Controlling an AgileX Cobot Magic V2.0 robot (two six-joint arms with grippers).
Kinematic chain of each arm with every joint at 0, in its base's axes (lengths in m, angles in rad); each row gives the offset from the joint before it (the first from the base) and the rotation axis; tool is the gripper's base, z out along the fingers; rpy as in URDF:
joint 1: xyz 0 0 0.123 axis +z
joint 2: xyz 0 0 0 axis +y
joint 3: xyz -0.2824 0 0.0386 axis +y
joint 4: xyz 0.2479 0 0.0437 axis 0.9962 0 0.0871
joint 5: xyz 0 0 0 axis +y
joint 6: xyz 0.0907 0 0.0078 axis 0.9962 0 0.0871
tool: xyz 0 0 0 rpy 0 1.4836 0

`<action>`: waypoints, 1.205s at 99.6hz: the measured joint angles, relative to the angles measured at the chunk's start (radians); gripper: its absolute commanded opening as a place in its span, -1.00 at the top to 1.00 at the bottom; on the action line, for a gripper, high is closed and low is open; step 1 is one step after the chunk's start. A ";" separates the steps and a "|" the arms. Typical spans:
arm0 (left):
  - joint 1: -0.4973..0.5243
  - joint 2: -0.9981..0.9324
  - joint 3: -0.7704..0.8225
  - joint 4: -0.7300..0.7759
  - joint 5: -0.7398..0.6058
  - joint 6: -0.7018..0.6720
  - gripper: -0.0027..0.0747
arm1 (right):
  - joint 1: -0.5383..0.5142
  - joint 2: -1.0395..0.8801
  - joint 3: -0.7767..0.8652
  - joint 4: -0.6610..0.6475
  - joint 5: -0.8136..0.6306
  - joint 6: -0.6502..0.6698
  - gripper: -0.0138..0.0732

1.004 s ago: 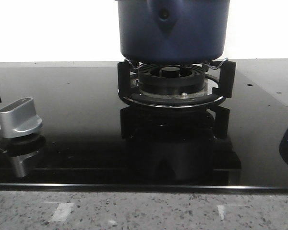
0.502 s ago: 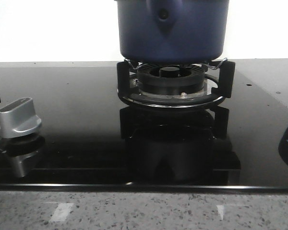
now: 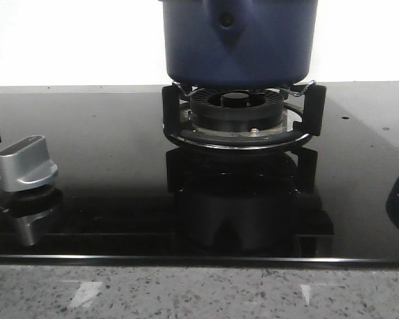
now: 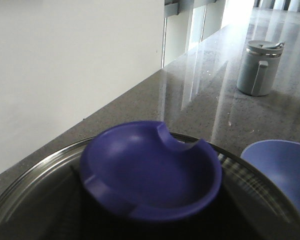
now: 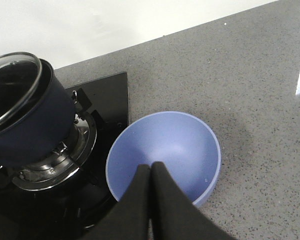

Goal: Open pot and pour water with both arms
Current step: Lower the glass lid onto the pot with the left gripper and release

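Front view: the pot [image 3: 239,43] stands on the burner grate [image 3: 243,116] of a black glass stove [image 3: 106,173], its pointed handle mount with a rivet facing the camera. A silver knob [image 3: 26,163] sits at the left of the stove, and the speckled counter [image 3: 199,289] runs along the near edge. No gripper shows here.

Left wrist view: a dark blue lid knob [image 4: 150,170] fills the middle, sitting on a glass lid [image 4: 30,185] with a metal rim. Part of a lighter blue bowl [image 4: 282,170] shows beside it, and a grey lidded jug [image 4: 260,67] stands well apart on the counter. The left gripper's fingers are visible as dark blurs at the bottom, apart on either side of the knob.

Right wrist view: the right gripper [image 5: 151,172] has its two black fingers pressed together, holding nothing, above the bowl. The bowl rests on the counter just beside the stove. The pot, with its glass lid on, sits on the burner.
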 measured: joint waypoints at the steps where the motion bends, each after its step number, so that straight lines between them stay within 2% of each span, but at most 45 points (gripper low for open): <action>1: 0.000 0.000 0.000 0.000 -0.002 0.002 0.30 | 0.002 0.000 0.000 0.000 0.000 0.000 0.84; 50: -0.001 0.043 -0.008 -0.023 -0.052 0.038 0.27 | 0.012 0.000 0.000 -0.036 0.002 -0.002 0.84; 57: -0.001 0.046 -0.008 -0.027 -0.048 0.040 0.14 | 0.012 0.000 0.000 -0.036 0.000 -0.002 0.84; 72: -0.001 0.051 -0.010 -0.031 -0.046 0.043 -0.31 | 0.012 0.000 0.000 -0.037 -0.002 -0.002 0.84; 81: -0.001 0.052 -0.013 -0.047 -0.048 0.043 -0.46 | 0.012 0.000 0.000 -0.037 -0.003 -0.002 0.84; 108: 0.003 0.002 -0.013 -0.053 -0.065 0.043 -0.47 | 0.012 0.000 0.000 -0.046 -0.042 -0.004 0.84; 120: 0.024 -0.087 -0.013 -0.056 -0.065 0.041 -0.29 | 0.012 0.000 0.000 -0.067 -0.057 -0.004 0.84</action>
